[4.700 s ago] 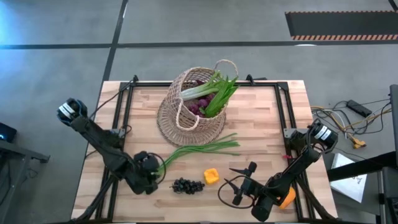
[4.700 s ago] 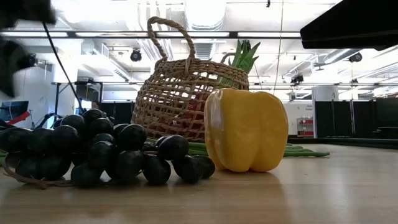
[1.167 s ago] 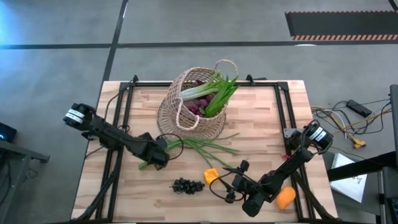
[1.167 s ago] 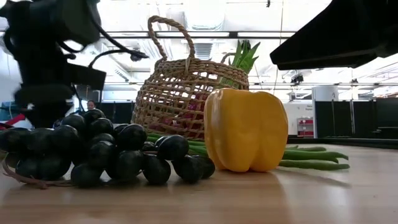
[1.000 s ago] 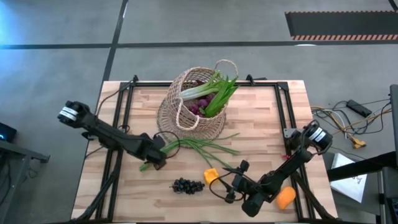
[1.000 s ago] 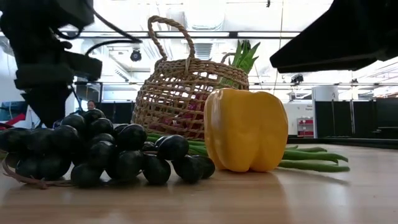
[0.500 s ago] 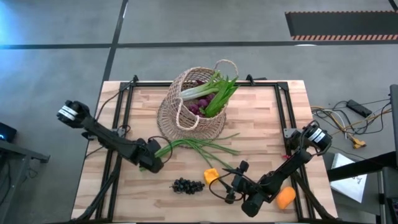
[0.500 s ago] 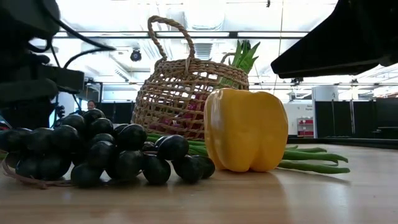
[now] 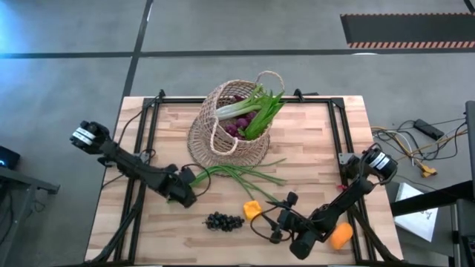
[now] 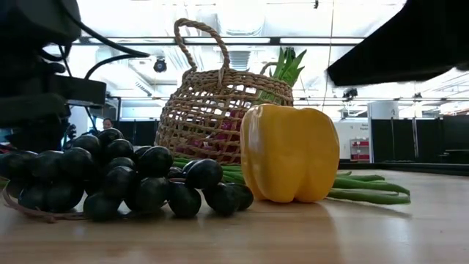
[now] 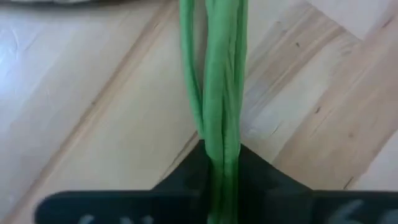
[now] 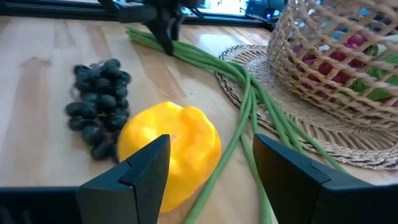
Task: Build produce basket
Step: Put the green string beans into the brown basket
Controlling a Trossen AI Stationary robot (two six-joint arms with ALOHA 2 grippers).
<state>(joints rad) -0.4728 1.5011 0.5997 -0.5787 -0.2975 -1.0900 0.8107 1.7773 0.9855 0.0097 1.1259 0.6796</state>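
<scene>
The woven basket [image 9: 230, 126] stands at the far middle of the table, with a leek, greens and purple radishes in it. A bunch of long green onions [image 9: 237, 173] lies on the table before it, partly across its flared rim [image 12: 261, 81]. My left gripper [image 9: 184, 191] is shut on the bunch's left end. A yellow pepper [image 9: 252, 211] and black grapes [image 9: 223, 220] lie near the front edge. My right gripper [image 12: 214, 180] is open and empty just right of the pepper [image 12: 168, 152]. An orange [image 9: 341, 236] lies beside the right arm. My left gripper pinches the bunch of green onions near its left end [image 11: 217, 134] between its two fingers [image 11: 180, 180]. The fingers come from above, pointing down, and lie across the stalks, as the right wrist view [image 12: 165, 31] shows. The bunch lies low along the table.
Bare wood lies to the left and right of the basket. A black frame [image 9: 148, 119] runs along the table's far and side edges. Cables [image 9: 415, 141] lie off the table at the right. The grapes [image 10: 110, 180] and pepper [image 10: 289, 154] stand close before the low camera.
My left gripper, still shut on the onions, has gone a little toward the table's far side. The bunch's held end has gone with it, while the bunch stays along the table before the basket.
</scene>
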